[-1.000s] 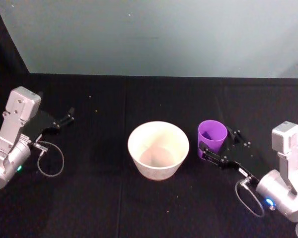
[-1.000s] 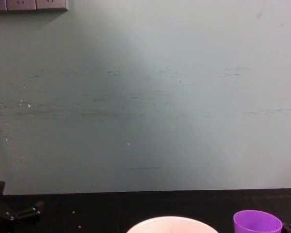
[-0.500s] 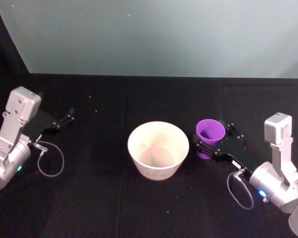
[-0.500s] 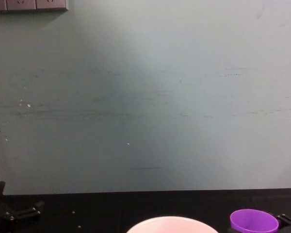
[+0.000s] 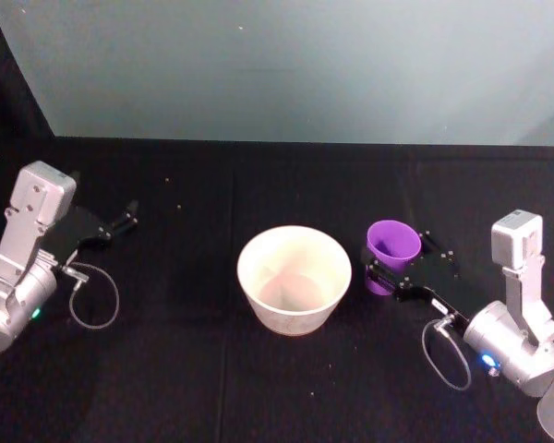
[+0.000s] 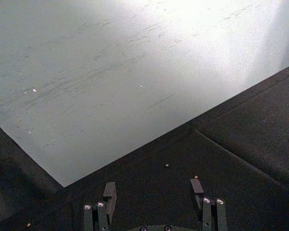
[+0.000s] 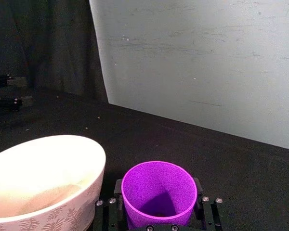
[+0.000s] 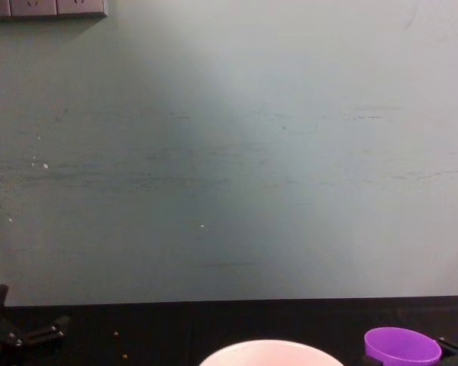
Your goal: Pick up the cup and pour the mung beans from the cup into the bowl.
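The right tool [image 5: 399, 260] is clamped on the cup [image 5: 393, 242], one finger on each side of its purple wall. The cup sits mouth up just to the right of the bowl [image 5: 246, 269], near it but apart. In the right wrist view the cup [image 7: 159, 185] shows a dark patch at its bottom, and whether that is mung beans cannot be told. The bowl [image 7: 89, 192] stands upright near the middle of the black counter [image 5: 258, 388]. The left tool [image 5: 125, 220] rests far to the left, its fingers [image 6: 109, 191] spread wide around nothing, with stray grains [image 6: 166, 165] on the counter nearby.
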Robot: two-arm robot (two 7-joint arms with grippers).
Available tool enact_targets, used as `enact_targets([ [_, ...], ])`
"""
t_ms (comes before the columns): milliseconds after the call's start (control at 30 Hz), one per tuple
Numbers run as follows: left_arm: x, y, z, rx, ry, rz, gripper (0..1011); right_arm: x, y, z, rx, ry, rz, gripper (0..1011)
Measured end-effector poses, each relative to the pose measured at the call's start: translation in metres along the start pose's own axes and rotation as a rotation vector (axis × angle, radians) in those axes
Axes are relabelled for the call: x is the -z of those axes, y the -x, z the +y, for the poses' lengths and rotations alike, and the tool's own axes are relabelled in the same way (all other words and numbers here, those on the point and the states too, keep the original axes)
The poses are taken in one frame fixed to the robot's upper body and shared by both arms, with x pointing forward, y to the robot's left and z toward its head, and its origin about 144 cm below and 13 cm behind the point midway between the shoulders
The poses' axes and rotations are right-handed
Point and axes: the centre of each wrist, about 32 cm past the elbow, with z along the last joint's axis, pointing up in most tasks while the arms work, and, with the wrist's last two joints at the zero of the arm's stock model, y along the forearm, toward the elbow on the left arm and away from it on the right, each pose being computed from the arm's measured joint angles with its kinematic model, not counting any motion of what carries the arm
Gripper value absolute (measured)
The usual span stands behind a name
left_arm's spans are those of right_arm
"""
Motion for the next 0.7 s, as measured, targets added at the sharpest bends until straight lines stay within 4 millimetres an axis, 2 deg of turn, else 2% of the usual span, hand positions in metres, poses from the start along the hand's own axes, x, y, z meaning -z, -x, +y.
enact_targets([
  [267,0.0,0.0,0.0,0.0,0.0,0.0,1000,-0.001,0.0,-0.001,-0.001,0.0,-0.004,761],
  [367,0.0,0.0,0.0,0.0,0.0,0.0,1000,-0.01,-0.001,-0.001,0.008,-0.004,-0.026,750],
  [500,0.0,0.0,0.0,0.0,0.0,0.0,1000,-0.027,-0.005,-0.002,0.024,-0.001,-0.032,736],
  [700,0.0,0.0,0.0,0.0,0.0,0.0,1000,-0.068,-0.014,-0.005,0.039,0.006,-0.034,734],
])
